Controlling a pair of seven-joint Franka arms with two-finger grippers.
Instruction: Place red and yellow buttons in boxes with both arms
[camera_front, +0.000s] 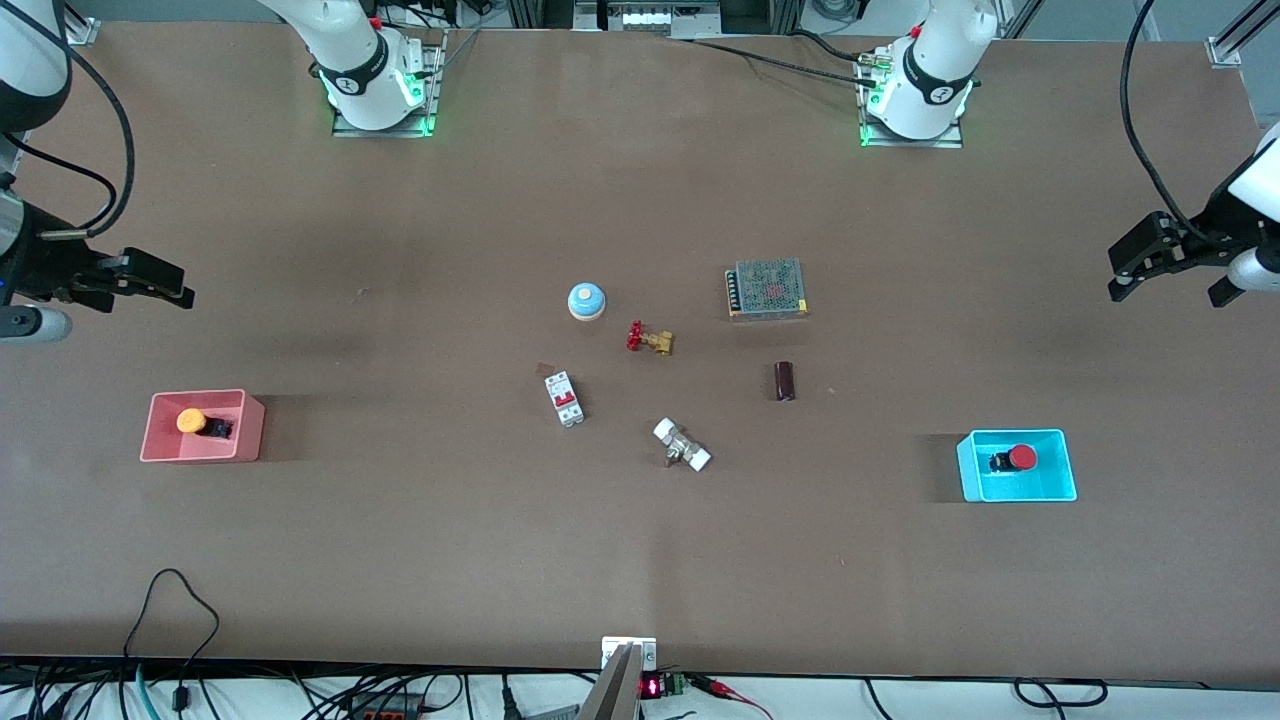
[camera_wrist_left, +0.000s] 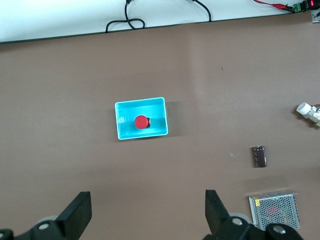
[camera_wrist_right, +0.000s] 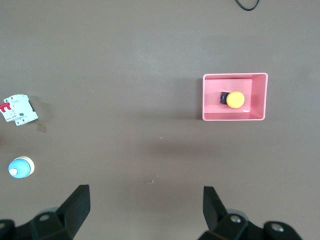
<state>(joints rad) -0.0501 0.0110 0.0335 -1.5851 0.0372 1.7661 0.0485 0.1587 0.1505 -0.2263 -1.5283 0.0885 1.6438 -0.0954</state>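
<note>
The yellow button (camera_front: 191, 421) lies in the pink-red box (camera_front: 160, 449) toward the right arm's end of the table; both show in the right wrist view, button (camera_wrist_right: 235, 99) in box (camera_wrist_right: 210, 95). The red button (camera_front: 1021, 458) lies in the cyan box (camera_front: 1050, 487) toward the left arm's end; the left wrist view shows the button (camera_wrist_left: 141, 122) in the box (camera_wrist_left: 125, 131). My right gripper (camera_front: 150, 280) is open and empty, raised over bare table apart from the pink box. My left gripper (camera_front: 1165, 270) is open and empty, raised over bare table apart from the cyan box.
In the table's middle lie a blue dome on a beige base (camera_front: 587, 301), a brass valve with a red handle (camera_front: 650, 339), a white circuit breaker (camera_front: 564, 398), a white-ended fitting (camera_front: 682, 446), a dark cylinder (camera_front: 785, 380) and a metal mesh power supply (camera_front: 767, 288).
</note>
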